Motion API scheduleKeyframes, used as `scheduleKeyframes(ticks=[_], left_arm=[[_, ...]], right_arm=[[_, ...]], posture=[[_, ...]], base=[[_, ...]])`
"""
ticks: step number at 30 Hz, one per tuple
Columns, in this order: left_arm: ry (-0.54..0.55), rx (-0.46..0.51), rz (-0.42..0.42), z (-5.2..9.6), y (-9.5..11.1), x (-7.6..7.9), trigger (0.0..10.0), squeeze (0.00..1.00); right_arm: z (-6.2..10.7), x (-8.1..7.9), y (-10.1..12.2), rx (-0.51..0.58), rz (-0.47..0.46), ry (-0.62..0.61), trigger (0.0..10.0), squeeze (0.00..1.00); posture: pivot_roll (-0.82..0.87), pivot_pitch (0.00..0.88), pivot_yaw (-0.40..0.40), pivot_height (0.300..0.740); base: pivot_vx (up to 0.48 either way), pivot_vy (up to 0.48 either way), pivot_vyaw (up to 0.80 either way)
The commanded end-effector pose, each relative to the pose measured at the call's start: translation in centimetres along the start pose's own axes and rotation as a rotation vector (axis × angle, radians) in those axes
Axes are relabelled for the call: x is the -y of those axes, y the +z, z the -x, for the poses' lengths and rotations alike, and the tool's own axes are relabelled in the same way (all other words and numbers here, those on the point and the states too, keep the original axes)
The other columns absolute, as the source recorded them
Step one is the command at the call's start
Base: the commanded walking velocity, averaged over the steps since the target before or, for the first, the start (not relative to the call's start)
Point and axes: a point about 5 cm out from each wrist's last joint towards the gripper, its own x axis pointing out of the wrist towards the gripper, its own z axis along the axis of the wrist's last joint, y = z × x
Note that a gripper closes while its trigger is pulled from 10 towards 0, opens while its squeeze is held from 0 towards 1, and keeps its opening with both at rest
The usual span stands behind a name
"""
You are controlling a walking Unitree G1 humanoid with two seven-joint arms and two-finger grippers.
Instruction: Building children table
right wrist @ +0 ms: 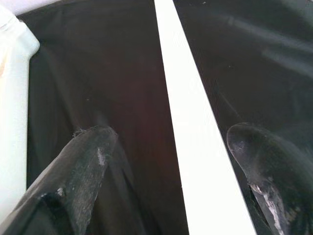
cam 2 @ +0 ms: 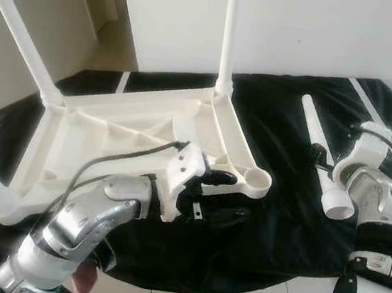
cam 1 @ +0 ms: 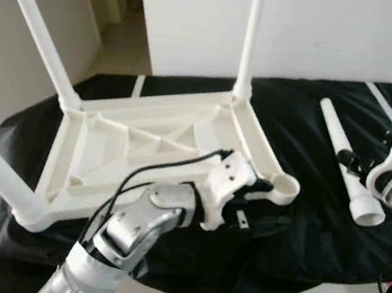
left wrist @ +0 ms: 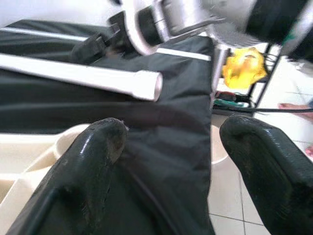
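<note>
the upturned white table (cam 1: pixel 160 149) lies on the black-draped counter (cam 1: pixel 300 231), its empty corner socket (cam 1: pixel 285 188) near the near edge. left claw (cam 2: pixel 229 193) released beside it; right claw (right wrist: pixel 171 161) released by the loose leg (cam 1: pixel 344 161).

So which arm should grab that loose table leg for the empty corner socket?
The right. The right gripper sits open by the loose leg, while the left gripper is at the empty socket.
</note>
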Motion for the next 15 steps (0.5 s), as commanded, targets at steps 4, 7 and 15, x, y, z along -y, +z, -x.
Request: scheduleKeyframes(ticks=[4, 7, 15], left_arm=[[-0.048, -0.011, 0.0, 0.2, 0.3, 0.0, 10.0, 0.0], [-0.046, -0.015, 0.002, 0.2, 0.3, 0.1, 10.0, 0.0], [-0.025, -0.025, 0.026, 0.6, 0.1, 0.4, 10.0, 0.0]], right_arm=[[-0.4, 0.3, -0.8, -0.157, -0.089, -0.036, 10.0, 0.0], [-0.6, 0.6, -0.9, -0.184, -0.099, -0.049, 10.0, 0.0], [-1.1, 0.9, -1.5, -0.226, -0.101, -0.064, 10.0, 0.0]], posture=[[-0.1, 0.056, 0.064, 0.74], [-0.1, 0.061, 0.063, 0.74], [-0.08, 0.078, 0.055, 0.74]], base=[[0.0, 0.0, 0.0], [0.0, 0.0, 0.0], [0.0, 0.0, 0.0]])
